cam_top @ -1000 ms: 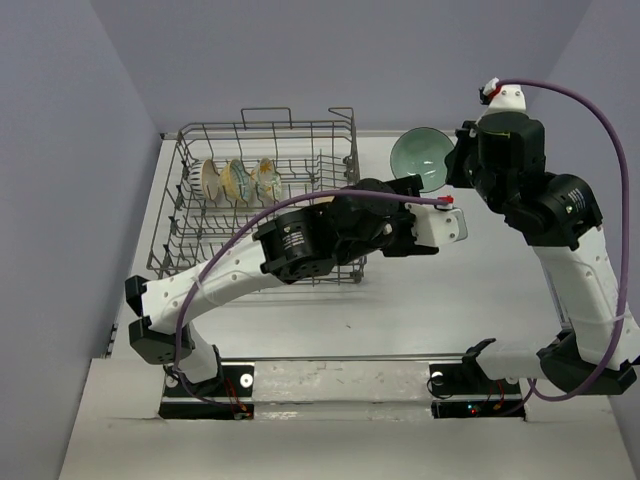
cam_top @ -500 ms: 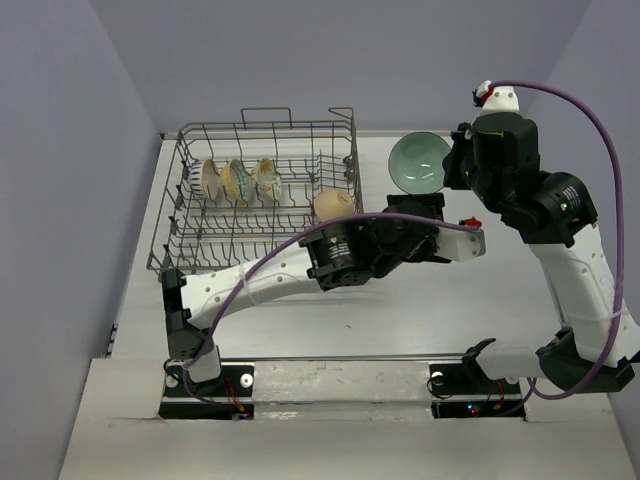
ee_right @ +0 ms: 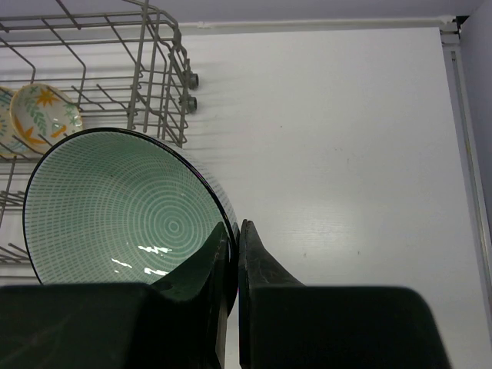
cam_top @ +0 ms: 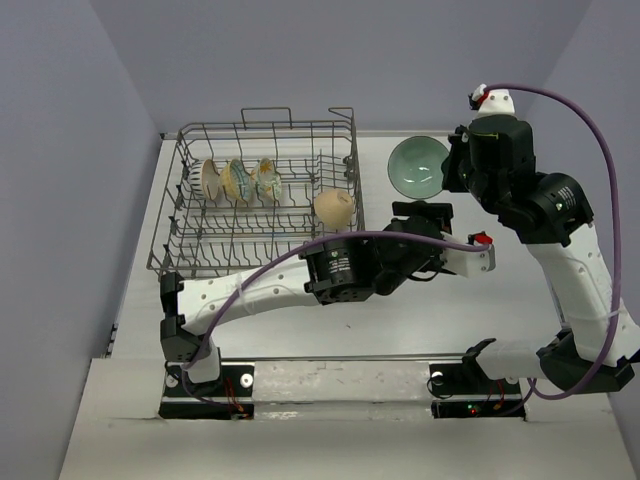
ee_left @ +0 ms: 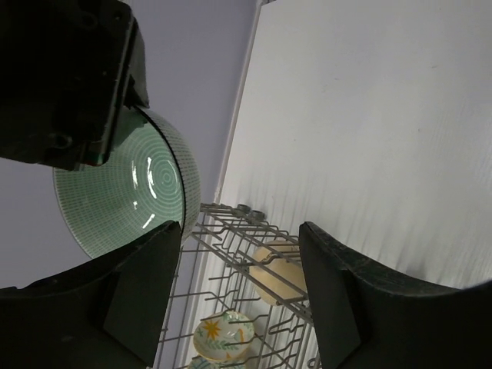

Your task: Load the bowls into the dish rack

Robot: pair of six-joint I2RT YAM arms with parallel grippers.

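As the left gripper [ee_left: 238, 254] pulls back, wide and empty, the tan bowl [cam_top: 334, 206] sits in the dish rack [cam_top: 200, 135], mid-frame. Only the teal bowl [cam_top: 418, 165] is left to load — its rim is pinched in the right gripper [ee_right: 233, 254].

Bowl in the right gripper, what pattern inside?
Teal-green bowl, concentric rings, dark rim; clearest in right wrist view.

Teal-green bowl [ee_right: 131, 207], ringed grid pattern, dark rim, tan bowl [cam_top: 334, 206], floral bowls [cam_top: 240, 181] seemingly yellow-green, grey rack [cam_top: 300, 170]

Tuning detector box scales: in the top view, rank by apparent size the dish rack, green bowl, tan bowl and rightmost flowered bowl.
1. dish rack, by far
2. green bowl
3. tan bowl and flowered bowl: look about alike, so not ranked
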